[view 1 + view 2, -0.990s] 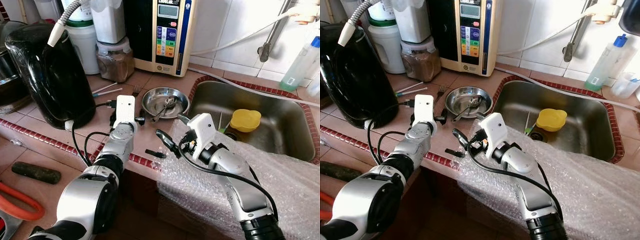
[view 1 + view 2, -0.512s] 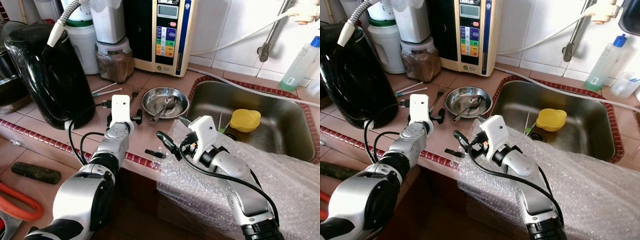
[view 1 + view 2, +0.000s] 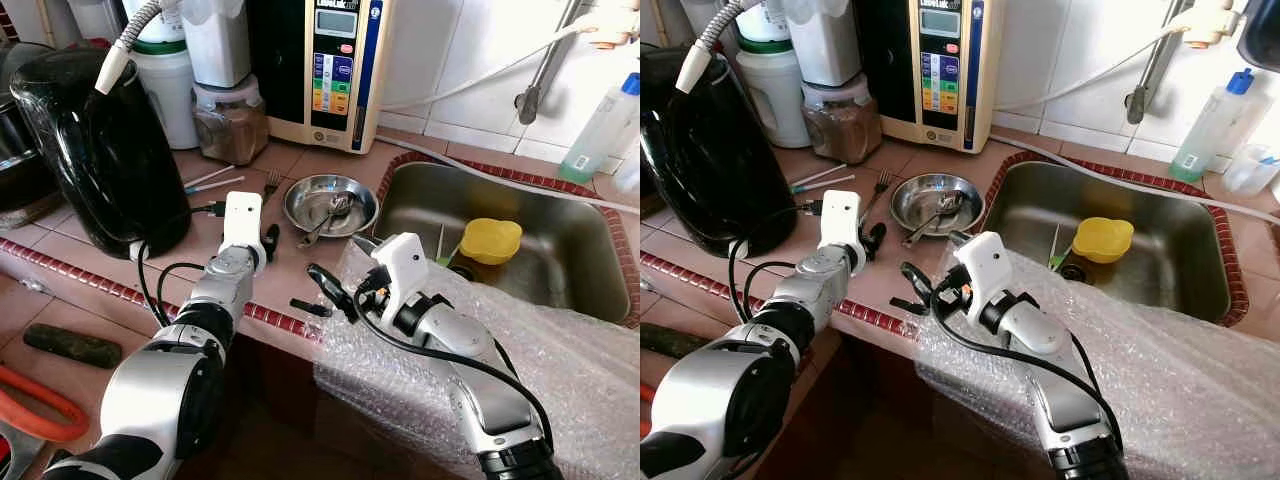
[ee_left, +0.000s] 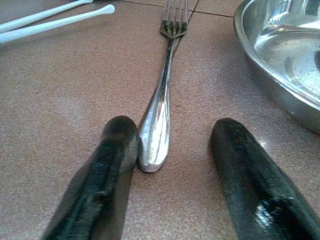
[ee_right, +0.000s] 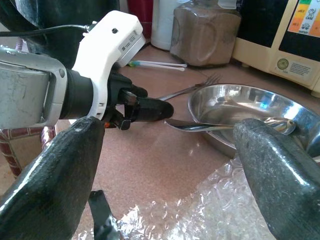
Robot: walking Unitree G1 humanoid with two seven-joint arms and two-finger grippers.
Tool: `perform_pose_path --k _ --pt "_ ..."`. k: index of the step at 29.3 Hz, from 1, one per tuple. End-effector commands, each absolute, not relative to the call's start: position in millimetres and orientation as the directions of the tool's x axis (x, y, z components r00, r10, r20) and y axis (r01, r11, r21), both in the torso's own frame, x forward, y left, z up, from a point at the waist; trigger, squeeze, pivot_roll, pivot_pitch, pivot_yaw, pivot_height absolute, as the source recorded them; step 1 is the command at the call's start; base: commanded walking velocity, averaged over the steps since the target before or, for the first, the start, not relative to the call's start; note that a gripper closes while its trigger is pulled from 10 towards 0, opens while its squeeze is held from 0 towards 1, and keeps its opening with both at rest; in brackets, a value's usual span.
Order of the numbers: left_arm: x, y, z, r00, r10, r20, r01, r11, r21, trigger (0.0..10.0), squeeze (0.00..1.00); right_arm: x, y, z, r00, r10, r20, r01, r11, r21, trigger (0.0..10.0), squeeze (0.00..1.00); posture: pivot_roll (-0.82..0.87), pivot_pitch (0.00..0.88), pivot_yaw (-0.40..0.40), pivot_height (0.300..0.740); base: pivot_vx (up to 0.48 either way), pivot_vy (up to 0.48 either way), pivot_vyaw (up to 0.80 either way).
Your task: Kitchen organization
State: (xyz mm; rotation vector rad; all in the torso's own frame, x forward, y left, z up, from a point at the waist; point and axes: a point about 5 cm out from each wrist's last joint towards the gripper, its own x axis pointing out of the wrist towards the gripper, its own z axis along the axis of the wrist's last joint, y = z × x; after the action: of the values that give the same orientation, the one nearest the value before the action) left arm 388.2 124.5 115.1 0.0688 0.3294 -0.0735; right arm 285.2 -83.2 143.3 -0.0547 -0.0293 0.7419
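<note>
A steel fork (image 4: 161,95) lies on the tiled counter, tines toward the back wall; it also shows as the fork (image 3: 271,182) left of the steel bowl (image 3: 296,192). My left gripper (image 3: 268,241) is low over the counter and open, with the fork's handle end between its fingers and touching one fingertip (image 4: 119,134). The bowl (image 4: 260,60) holds a spoon. My right gripper (image 3: 338,262) is open above the counter edge in front of the bowl, holding nothing; its fingers (image 5: 55,175) frame the left gripper and the bowl.
A black kettle (image 3: 100,150) stands left, a jar of brown powder (image 3: 230,120) and a water machine (image 3: 330,70) behind. The sink (image 3: 560,270) holds a yellow cup (image 3: 490,240). Bubble wrap (image 3: 540,350) drapes the counter front. A small black piece (image 3: 310,307) lies at the edge.
My left wrist has turned and settled so the fingers now straddle the fork's handle end. The right gripper has edged slightly left. Fork and bowl have not moved.
</note>
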Motion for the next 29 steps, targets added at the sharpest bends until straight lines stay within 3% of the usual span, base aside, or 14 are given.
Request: perform_pose_path --k 1,11,29 --pt "388.1 124.7 114.0 0.935 -0.063 -0.348 0.094 0.993 0.073 0.0 0.0 283.4 -82.9 149.5 0.727 0.686 0.027 -0.684 0.727 -0.067 10.0 0.0 -0.09 0.0 0.027 0.74 0.0 0.0 0.0" --pt "386.5 124.4 110.7 0.932 -0.066 -0.357 0.091 0.994 0.054 0.0 0.0 281.7 -80.4 149.2 0.679 0.734 0.012 -0.732 0.678 -0.068 10.0 0.0 -0.1 0.0 0.031 0.74 0.0 0.0 0.0" --pt "377.4 136.2 93.1 0.917 -0.048 -0.396 0.094 0.991 0.099 0.0 0.0 290.4 -80.7 152.2 0.669 0.743 0.013 -0.739 0.667 -0.09 10.0 0.0 -0.07 0.0 0.009 0.74 0.0 0.0 0.0"
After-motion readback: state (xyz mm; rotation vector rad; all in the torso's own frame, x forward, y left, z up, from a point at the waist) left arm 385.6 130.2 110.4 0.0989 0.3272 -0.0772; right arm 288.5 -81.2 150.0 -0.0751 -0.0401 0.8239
